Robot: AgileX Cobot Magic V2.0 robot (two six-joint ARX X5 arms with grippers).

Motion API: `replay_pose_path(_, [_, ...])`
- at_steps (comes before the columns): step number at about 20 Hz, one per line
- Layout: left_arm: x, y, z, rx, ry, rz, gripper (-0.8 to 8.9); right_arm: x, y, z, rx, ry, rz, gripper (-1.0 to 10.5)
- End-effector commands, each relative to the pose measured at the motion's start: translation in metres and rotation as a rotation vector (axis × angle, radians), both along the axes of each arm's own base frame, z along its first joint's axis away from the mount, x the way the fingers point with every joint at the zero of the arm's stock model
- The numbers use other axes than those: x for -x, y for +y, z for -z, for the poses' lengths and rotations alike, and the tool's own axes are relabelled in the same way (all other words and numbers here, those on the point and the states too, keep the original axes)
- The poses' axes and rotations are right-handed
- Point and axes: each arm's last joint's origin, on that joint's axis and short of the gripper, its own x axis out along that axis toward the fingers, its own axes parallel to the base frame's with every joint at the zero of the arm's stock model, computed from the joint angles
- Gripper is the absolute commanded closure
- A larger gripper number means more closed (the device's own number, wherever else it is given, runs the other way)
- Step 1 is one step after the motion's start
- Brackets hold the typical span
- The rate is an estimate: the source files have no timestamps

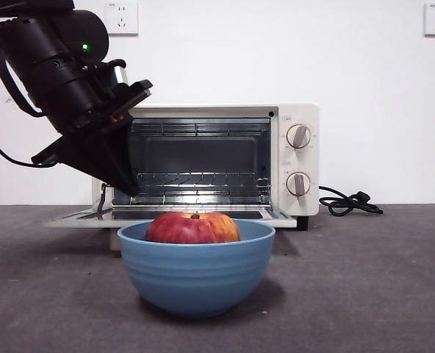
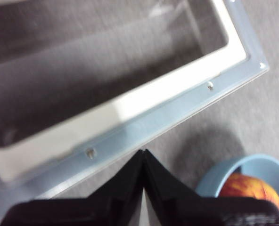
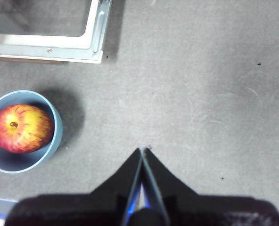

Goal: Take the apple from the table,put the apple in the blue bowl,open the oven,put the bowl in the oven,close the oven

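The red apple (image 1: 192, 227) lies inside the blue bowl (image 1: 195, 272) on the dark table (image 1: 364, 294), in front of the oven (image 1: 217, 162). The oven's door (image 1: 78, 218) is folded down flat, showing the racks inside. My left gripper (image 2: 143, 151) is shut and empty, hovering above the lowered door's frame (image 2: 144, 117), with the bowl (image 2: 224, 174) and apple (image 2: 250, 188) close beside it. In the front view this arm (image 1: 70, 81) hangs over the oven's left side. My right gripper (image 3: 143, 149) is shut and empty above bare table, off to the side of the bowl (image 3: 54, 127) and apple (image 3: 21, 128).
A black cord (image 1: 350, 202) lies coiled on the table to the right of the oven. Two knobs (image 1: 299, 136) sit on the oven's right panel. A white wall with outlets (image 1: 122, 16) stands behind.
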Motion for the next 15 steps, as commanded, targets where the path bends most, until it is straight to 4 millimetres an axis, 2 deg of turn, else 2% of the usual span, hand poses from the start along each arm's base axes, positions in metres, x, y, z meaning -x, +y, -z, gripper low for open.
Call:
replay_pose_path(1, [0.008,0.001,-0.008,-0.007,-0.005,0.028,8.20,-0.002,0.003,0.003,-0.028,0.025,-0.015,9.5])
replay_pose_path(5, [0.033,0.010,-0.046,0.007,-0.080,0.049,8.20,-0.019,0.021,0.011,-0.080,0.084,-0.128,9.5])
replay_pose_path(10, [0.084,0.029,-0.097,0.032,-0.172,0.060,8.19,-0.054,0.053,0.038,-0.120,0.207,-0.229,9.4])
replay_pose_path(11, [0.094,0.033,-0.105,0.037,-0.186,0.060,8.19,-0.061,0.059,0.044,-0.134,0.235,-0.246,9.1])
replay_pose_path(13, [0.113,0.040,-0.116,0.043,-0.205,0.059,8.19,-0.072,0.071,0.057,-0.171,0.292,-0.279,7.0])
replay_pose_path(15, [0.130,0.047,-0.125,0.044,-0.216,0.058,8.19,-0.082,0.081,0.070,-0.184,0.327,-0.296,5.8])
